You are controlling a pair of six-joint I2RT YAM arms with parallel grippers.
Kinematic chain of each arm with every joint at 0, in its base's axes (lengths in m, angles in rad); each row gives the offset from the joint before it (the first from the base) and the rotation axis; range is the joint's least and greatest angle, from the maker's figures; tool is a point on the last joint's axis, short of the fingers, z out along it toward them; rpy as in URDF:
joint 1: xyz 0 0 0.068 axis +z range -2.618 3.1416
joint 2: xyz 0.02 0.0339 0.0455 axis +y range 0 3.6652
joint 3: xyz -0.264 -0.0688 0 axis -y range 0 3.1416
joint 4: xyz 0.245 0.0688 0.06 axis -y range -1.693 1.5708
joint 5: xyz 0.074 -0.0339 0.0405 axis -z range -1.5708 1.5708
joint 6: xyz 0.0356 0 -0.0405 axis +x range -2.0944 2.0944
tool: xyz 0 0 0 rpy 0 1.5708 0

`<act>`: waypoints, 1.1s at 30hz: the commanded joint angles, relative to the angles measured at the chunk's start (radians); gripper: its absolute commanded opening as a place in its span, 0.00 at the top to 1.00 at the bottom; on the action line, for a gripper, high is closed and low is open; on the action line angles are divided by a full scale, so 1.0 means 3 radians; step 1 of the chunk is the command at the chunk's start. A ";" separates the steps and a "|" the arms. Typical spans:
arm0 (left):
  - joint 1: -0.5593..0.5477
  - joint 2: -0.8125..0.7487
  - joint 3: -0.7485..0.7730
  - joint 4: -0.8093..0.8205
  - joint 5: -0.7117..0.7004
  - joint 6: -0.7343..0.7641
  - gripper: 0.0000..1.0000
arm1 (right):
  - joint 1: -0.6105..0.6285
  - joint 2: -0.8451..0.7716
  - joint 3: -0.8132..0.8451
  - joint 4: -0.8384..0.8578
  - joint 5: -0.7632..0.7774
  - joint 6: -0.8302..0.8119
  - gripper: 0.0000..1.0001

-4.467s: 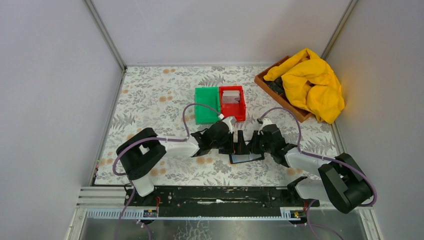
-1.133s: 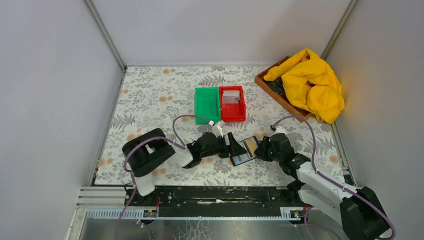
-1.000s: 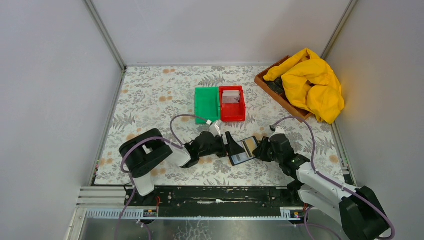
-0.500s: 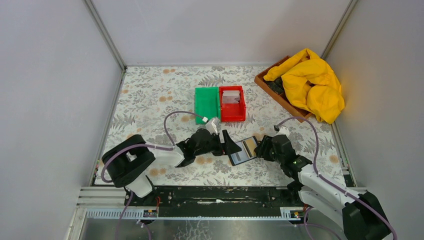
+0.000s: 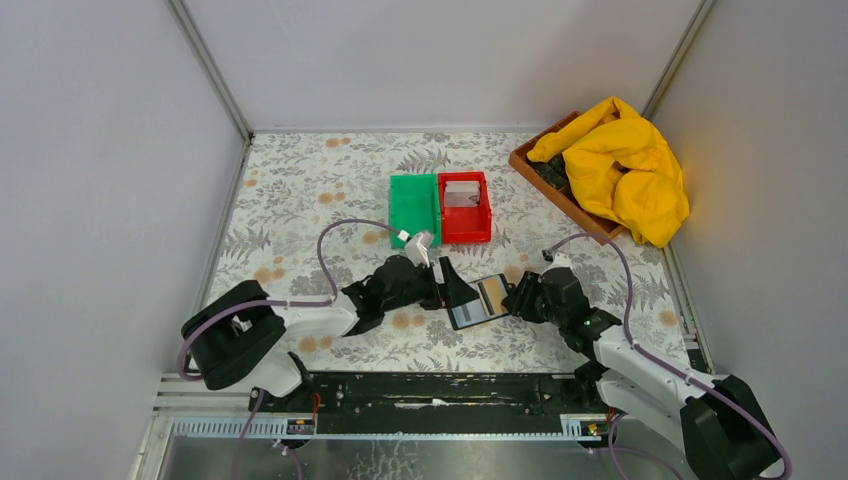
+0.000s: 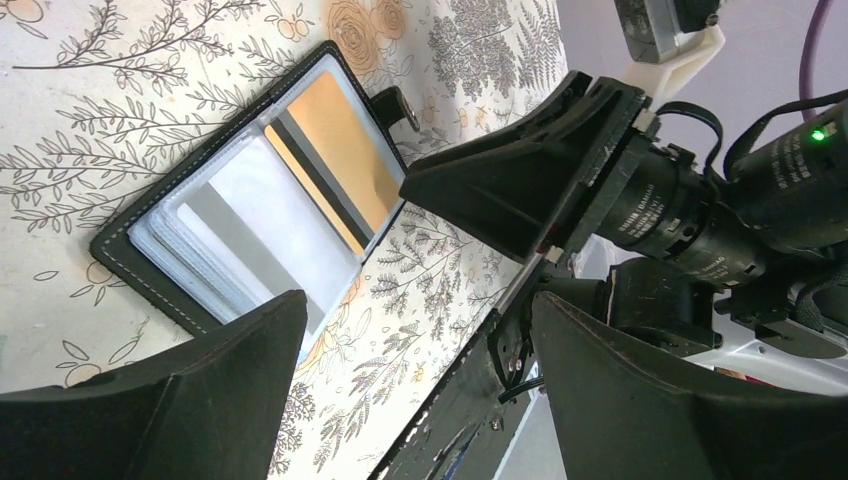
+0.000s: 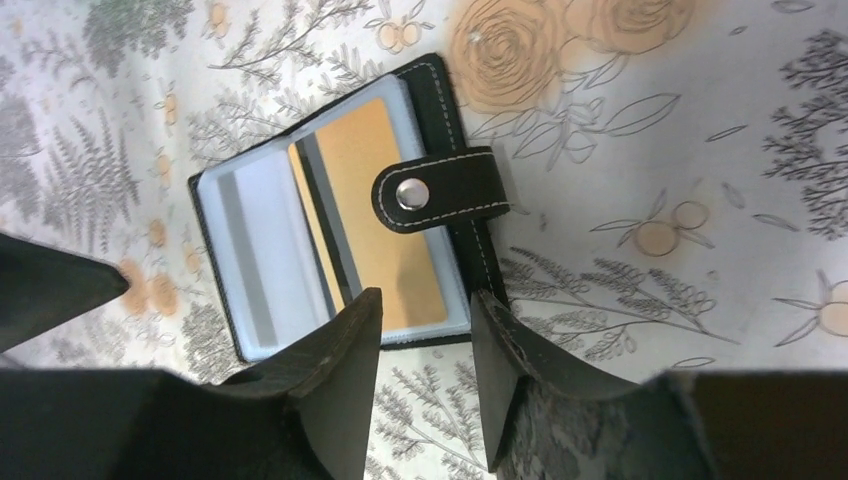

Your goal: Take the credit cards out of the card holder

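The card holder [image 7: 455,110] lies open and flat on the floral tablecloth [image 5: 300,180], between the 2 grippers at the near middle of the table. Its 2 glossy sleeves face up. The one by the strap shows a brownish-orange card [image 7: 385,250] with a dark stripe, the other a grey-white card [image 7: 250,265] with a grey stripe. The black snap strap [image 7: 440,190], with its metal stud, stands up from the holder's edge beside the orange card. No print on either card can be read.

The right gripper [image 7: 425,300] has its jaws partly apart at the holder's right edge, by the orange card's sleeve. It grips nothing, and whether a tip touches the holder I cannot tell. The left gripper [image 6: 418,310] stands at the holder's other side with its jaws spread wide and holds nothing. White lettering on the right arm's motor housing [image 6: 680,215] is too small to read.

Behind the holder, well apart, a green bin [image 5: 414,212] and a red bin [image 5: 484,212] stand touching side by side, and something pale and flat lies in the red one. At the far right, a yellow cloth [image 5: 625,165] is heaped over a wooden tray [image 5: 528,160].
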 commanded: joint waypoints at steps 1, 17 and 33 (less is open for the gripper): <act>0.0026 -0.0011 0.0012 -0.0014 -0.0067 0.0063 0.10 | 0.0019 -0.0183 -0.0002 0.0059 -0.0301 0.0164 0.56; 0.0146 0.0378 0.0495 0.0450 0.0298 0.0175 0.36 | 0.0015 0.0492 0.0334 0.0553 -0.0138 -0.0368 0.83; -0.0082 0.0757 0.0099 0.1210 0.0039 -0.0115 0.36 | -0.0011 0.0823 0.0344 0.0615 0.0101 -0.0371 0.92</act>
